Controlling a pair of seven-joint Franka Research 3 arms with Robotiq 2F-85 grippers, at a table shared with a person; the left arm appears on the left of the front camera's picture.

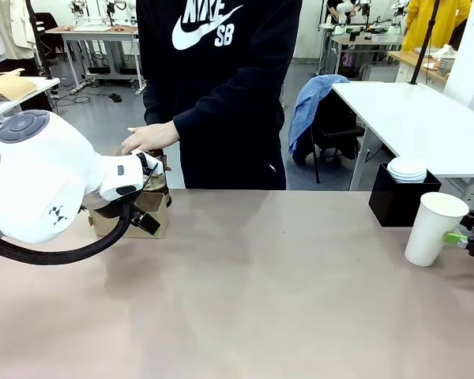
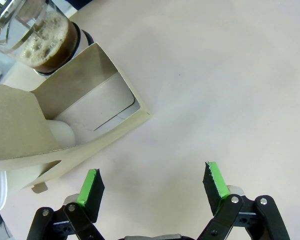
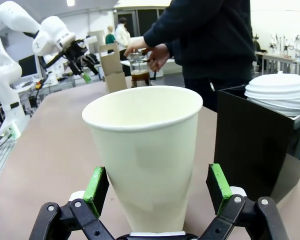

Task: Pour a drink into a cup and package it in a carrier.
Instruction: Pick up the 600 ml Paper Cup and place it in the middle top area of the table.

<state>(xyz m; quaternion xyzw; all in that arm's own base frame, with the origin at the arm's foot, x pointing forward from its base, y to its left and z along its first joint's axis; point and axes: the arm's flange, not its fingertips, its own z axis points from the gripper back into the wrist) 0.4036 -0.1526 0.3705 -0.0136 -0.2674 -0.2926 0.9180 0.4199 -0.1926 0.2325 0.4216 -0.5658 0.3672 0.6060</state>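
Cup [image 3: 142, 150] is standing upright and open-topped right at the right wrist camera, between the right jaws. These jaws are standing wide open. The green pads [image 3: 97, 184] are flanking the cup's lower wall, one just beside it and the other with a clear gap, so nothing is being gripped. In the front view the cup [image 1: 433, 227] is sitting on the bench [image 1: 253, 300] toward its right side, just beside a black box [image 1: 403, 201] that is holding a stack of white lids [image 1: 408, 168].

Drink [image 3: 139, 76] is sitting dark brown in a clear glass pitcher [image 3: 139, 65] at the far left of the bench. The person's hand [image 3: 157, 56] is holding the pitcher beside the carrier [image 3: 111, 67]. From the left wrist the drink [image 2: 45, 42] is showing a foamy top, with the glass against or just behind the carrier's [image 2: 97, 95] cardboard wall; cannot tell which.

The left jaws are hanging wide open over bare bench just beside the carrier's corner, holding nothing. In the front view the left arm [image 1: 39, 181] is reaching in front of the carrier [image 1: 138, 221], and a hand [image 1: 150, 138] of the person is hovering above it.
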